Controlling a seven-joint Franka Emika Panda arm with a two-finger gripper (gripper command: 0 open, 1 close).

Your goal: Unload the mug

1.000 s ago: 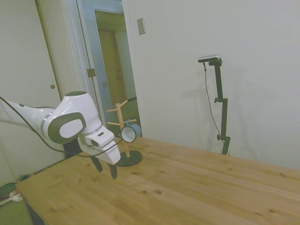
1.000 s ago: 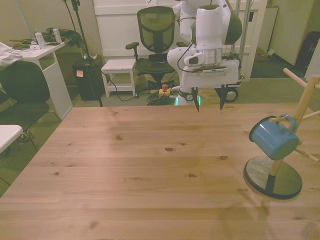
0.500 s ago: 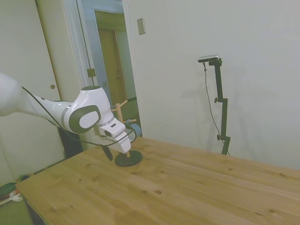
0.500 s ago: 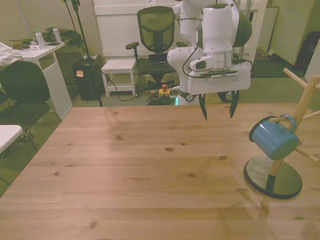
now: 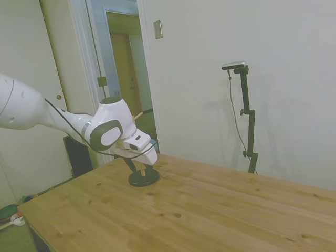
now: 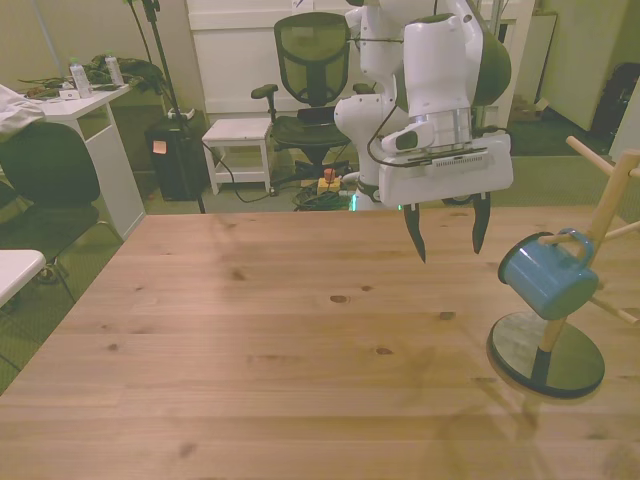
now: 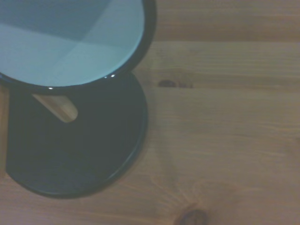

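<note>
The mug (image 6: 547,277), light blue with a dark rim, hangs by its handle on a peg of the wooden stand (image 6: 606,224), tilted so that its mouth faces up and toward the front view's left. It sits at about 3 o'clock in the front view, above the stand's round dark base (image 6: 546,356), which rests on the wooden table (image 6: 250,340) near the front view's right edge. In the wrist view the mug (image 7: 70,40) shows its pale inside and dark rim from close by, with the dark base (image 7: 89,150) beneath it and the rounded end of a wooden peg (image 7: 58,108) between the two; the table's grain and knots (image 7: 225,140) fill the remainder.

The gripper (image 6: 447,232) hangs just beside the mug, at about 9 to 10 o'clock of it in the front view, apart from it. Its two dark fingers (image 6: 415,236) point downward and stand well spread, with nothing between them; their tips are clear of the table. The white gripper body is tilted slightly, its side nearer the mug set a little higher.

In the side view the arm reaches in from 9 o'clock, its white forearm sloping down to the wrist, and the gripper (image 5: 135,163) is in front of the stand (image 5: 139,167), hiding most of it; only the dark base (image 5: 144,177), a peg tip and the lower part of the upright show. Only a sliver of the mug can be made out in that view.
</note>
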